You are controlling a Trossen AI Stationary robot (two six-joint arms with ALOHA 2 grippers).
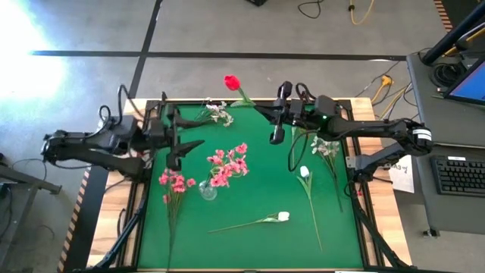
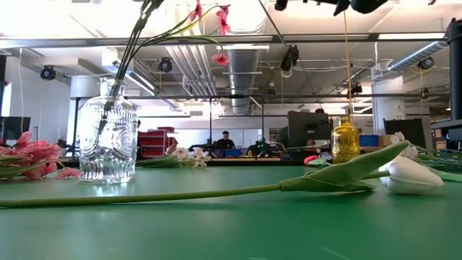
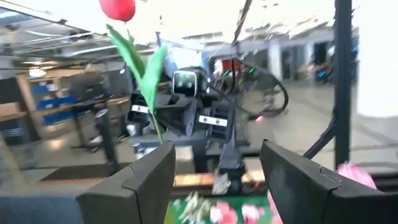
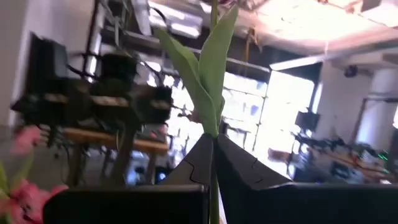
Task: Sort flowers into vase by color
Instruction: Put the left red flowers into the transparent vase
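The room fills the low view: a wide hall with exposed ceiling ducts [image 2: 216, 61], bright ceiling lights, desks and monitors, and a person [image 2: 226, 139] seated far back at centre. In the high view a grey floor crossed by dark tape lines takes the upper half, with a keyboard [image 1: 462, 176] on a side desk at the right edge. The green mat [image 1: 258, 239] covers the table in the lower middle of that view, inside a black frame. On it, just left of centre, stands the clear glass vase [image 1: 208, 189] holding pink blossom sprays [image 1: 229, 164]; the low view shows its embossed body at left and an amber bottle [image 2: 345, 141] far back at right. More pink blossoms [image 1: 175, 182] lie left of the vase, a white tulip [image 1: 282, 217] lies low in the middle, another white tulip [image 1: 305, 173] at centre right, and small white-blossom sprays [image 1: 220, 114] near the mat's upper edge. The right gripper [image 1: 277, 130] hangs over the upper middle of the mat, fingers pinched tight on the stem of a red tulip [image 1: 232, 82] whose bloom sits beyond the mat's top edge. The left gripper [image 1: 179, 153] hovers over the mat's left part, fingers apart and empty.
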